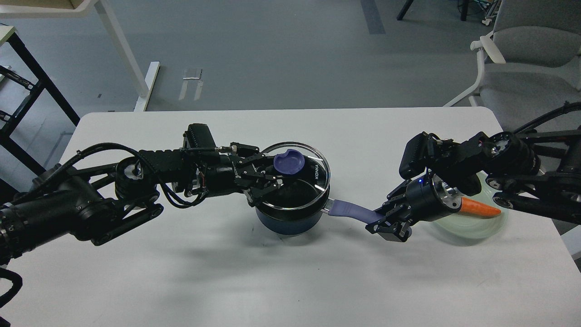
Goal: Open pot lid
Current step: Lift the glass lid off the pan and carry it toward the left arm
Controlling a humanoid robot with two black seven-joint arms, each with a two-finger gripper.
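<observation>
A dark blue pot (286, 222) stands mid-table with its purple handle (352, 211) pointing right. Its glass lid (313, 169) with a purple knob (289, 162) is lifted and tilted above the pot, near edge raised off the rim. My left gripper (268, 175) comes in from the left and is shut on the lid's knob. My right gripper (389, 222) is shut on the end of the pot handle, holding the pot steady.
A pale green plate (472, 225) with an orange carrot (480, 207) sits at the right, partly behind my right arm. A grey office chair (522, 59) stands beyond the table's far right corner. A white desk leg (131, 59) stands behind the table at left.
</observation>
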